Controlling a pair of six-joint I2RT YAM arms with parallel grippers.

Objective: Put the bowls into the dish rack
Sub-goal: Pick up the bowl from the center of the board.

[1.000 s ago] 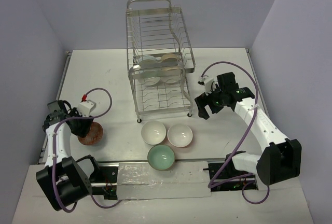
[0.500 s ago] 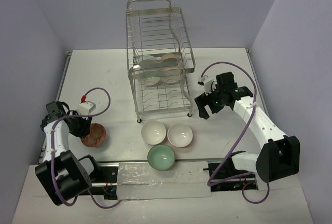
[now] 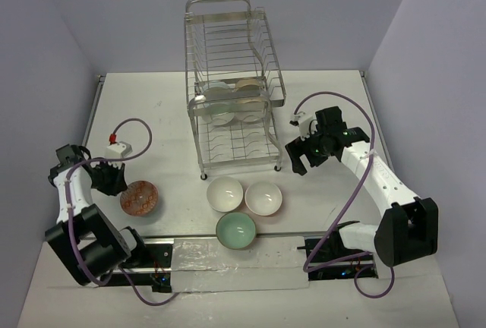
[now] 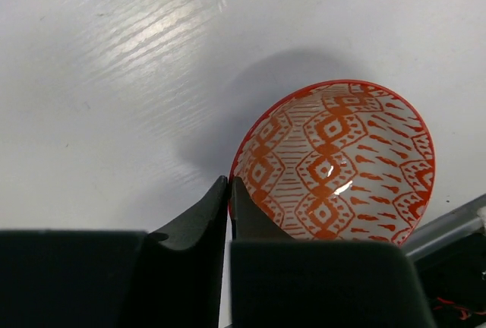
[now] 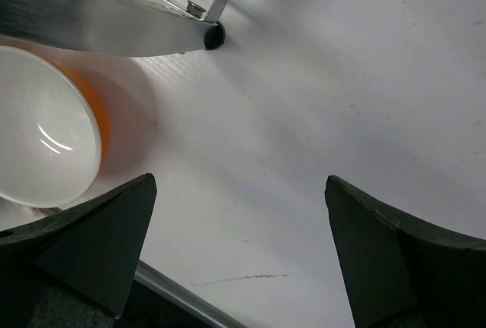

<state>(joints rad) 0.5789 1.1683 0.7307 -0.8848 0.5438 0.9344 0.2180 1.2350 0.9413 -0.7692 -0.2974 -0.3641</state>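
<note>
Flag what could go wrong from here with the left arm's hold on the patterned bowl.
The left pincer pinches only a thin bit of rim on the glossy patterned bowl, so it may slip or swing when lifted. Three loose bowls sit in front of the dish rack and could get knocked. The open right pincer hovers close beside the rack, crowding that approach.

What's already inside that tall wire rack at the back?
A few bowls sit together in the dish rack, mostly white, plus what looks like a beige bowl. They overlap each other behind the wires, so the exact count and anything tucked behind them cannot be seen.
</note>
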